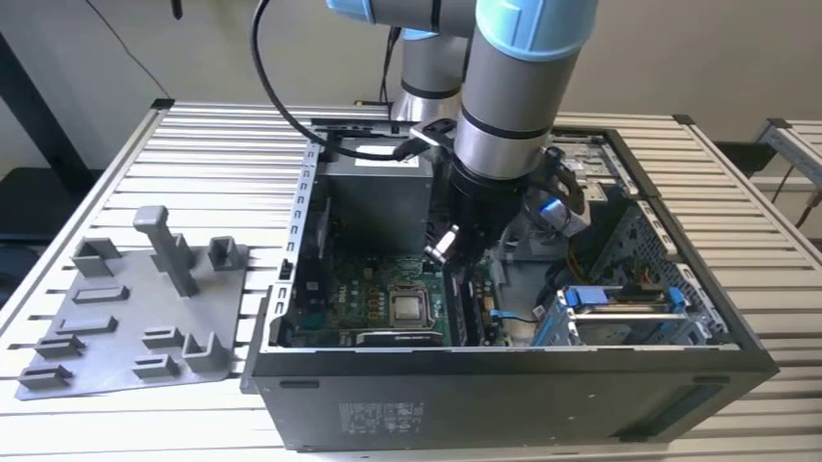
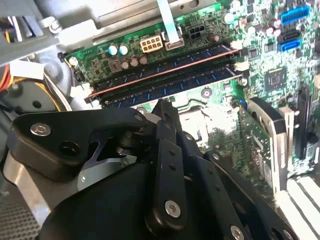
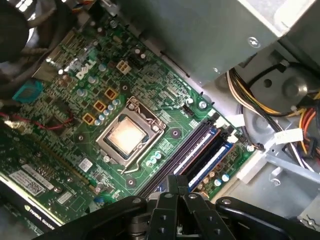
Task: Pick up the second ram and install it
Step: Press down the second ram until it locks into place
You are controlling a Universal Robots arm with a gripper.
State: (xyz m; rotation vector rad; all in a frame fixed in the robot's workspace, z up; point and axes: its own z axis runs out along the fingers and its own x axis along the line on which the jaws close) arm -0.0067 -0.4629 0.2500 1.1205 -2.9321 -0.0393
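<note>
My gripper (image 1: 442, 256) reaches down into the open computer case, over the motherboard (image 3: 75, 100). Its black fingers are shut tip to tip with nothing between them, in both wrist views (image 2: 162, 106) (image 3: 175, 183). Just past the tip lie the long memory slots (image 3: 197, 150). Two long dark sticks stand seated in them side by side, one with a thin reddish top edge (image 2: 160, 70) and one closer to the tip (image 2: 172, 84). The second ram looks like one of these; I cannot tell which. The gripper hangs close above them, and contact is not visible.
The bare processor sits beside the slots. The power supply (image 1: 372, 197), bundled cables (image 3: 260, 100) and a blue drive cage (image 1: 617, 303) crowd the case. A grey fixture plate with posts (image 1: 141, 318) lies on the slatted table at the exterior view's left.
</note>
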